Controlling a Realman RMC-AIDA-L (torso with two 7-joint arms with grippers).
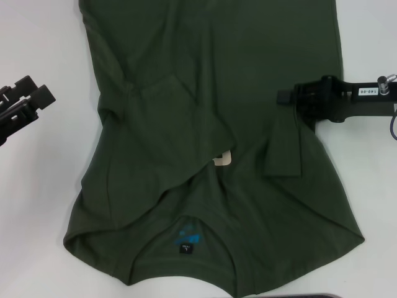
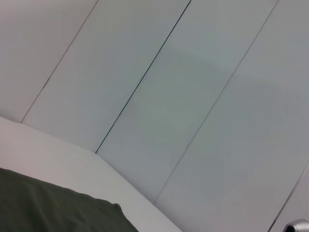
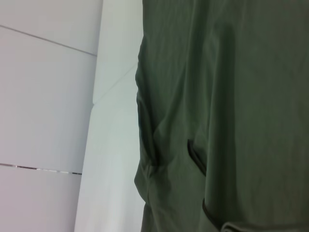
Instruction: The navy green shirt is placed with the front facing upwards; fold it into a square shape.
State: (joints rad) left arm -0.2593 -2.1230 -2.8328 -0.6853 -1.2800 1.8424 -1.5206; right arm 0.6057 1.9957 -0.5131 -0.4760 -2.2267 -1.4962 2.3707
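Across the white table lies the navy green shirt, spread wide with its collar at the near edge and its body running away from the robot. Inside the collar sits the small black neck tag with blue print just beyond it. On the shirt's left side a sleeve is folded inward over the chest, and a scrap of cream lettering peeks out beside that fold. Over the shirt's right side hangs the right gripper, its black body reaching in from beyond the cloth's right edge, with a small raised flap of fabric just below it; whether its fingers are open or pinching cloth cannot be told. Well to the left of the shirt, off the cloth and above bare table, the left gripper rests with its two black fingers side by side, close together and holding nothing.
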